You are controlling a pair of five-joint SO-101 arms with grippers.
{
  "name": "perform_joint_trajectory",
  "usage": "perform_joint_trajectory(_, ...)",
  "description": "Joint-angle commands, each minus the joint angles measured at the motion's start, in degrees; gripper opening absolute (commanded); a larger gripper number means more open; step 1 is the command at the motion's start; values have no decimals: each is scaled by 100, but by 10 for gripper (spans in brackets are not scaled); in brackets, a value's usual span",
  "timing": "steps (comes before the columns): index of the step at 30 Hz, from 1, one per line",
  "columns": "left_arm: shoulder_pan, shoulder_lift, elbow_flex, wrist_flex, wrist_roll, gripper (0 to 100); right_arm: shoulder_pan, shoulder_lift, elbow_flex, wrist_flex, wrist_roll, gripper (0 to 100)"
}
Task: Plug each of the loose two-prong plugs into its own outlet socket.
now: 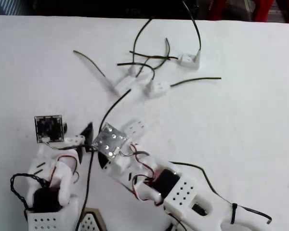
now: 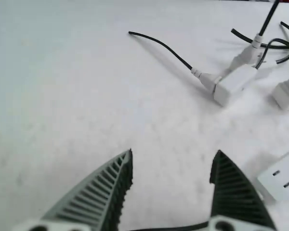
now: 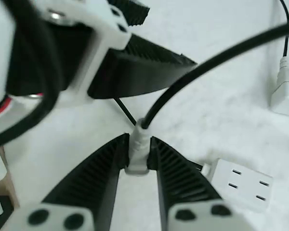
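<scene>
My right gripper (image 3: 137, 140) is shut on a white two-prong plug (image 3: 137, 156), whose black cord (image 3: 216, 60) runs up and away. A loose white outlet socket (image 3: 243, 184) lies on the table just beside those fingers, slots facing up. In the high view that socket (image 1: 135, 127) sits by the right arm's wrist plate (image 1: 111, 139), which covers the gripper. My left gripper (image 2: 173, 166) stands open and holds nothing, low over the table; the same socket (image 2: 279, 175) lies close by one finger. The left gripper (image 1: 89, 133) sits right against the right wrist.
Farther back lie other white plug-and-socket pairs (image 1: 156, 87) (image 1: 188, 60) (image 1: 126, 81) with tangled black cords (image 1: 149, 57). One joined pair (image 2: 231, 84) is in the left wrist view. The white table (image 1: 250, 120) stretches to the right. Both arm bases crowd the front edge.
</scene>
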Motion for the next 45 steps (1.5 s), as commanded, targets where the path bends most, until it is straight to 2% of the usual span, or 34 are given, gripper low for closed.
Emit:
perform_joint_trajectory(1, 268, -66, -422, 299, 35, 262, -31, -145, -26, 4, -53, 17)
perform_joint_trajectory(7, 532, -66, -457, 545, 35, 260, -347, -40, 53, -4, -53, 17)
perform_joint_trajectory(17, 716, -66, -519, 800, -114, 260, -251, 989, -35, -690, -44, 17)
perform_joint_trajectory(26, 549, -66, -457, 563, -149, 261, 593, 400, -290, -84, -62, 17)
perform_joint_trajectory(32, 119, -66, -53, -264, -132, 260, 1578, 215, -325, -215, -62, 17)
perform_joint_trajectory(37, 110, -66, 387, -905, -149, 260, 2088, 910, -334, -875, -9, 17)
perform_joint_trajectory(45, 110, -66, 422, -941, -158, 260, 2580, 2466, -1011, -1095, -9, 17)
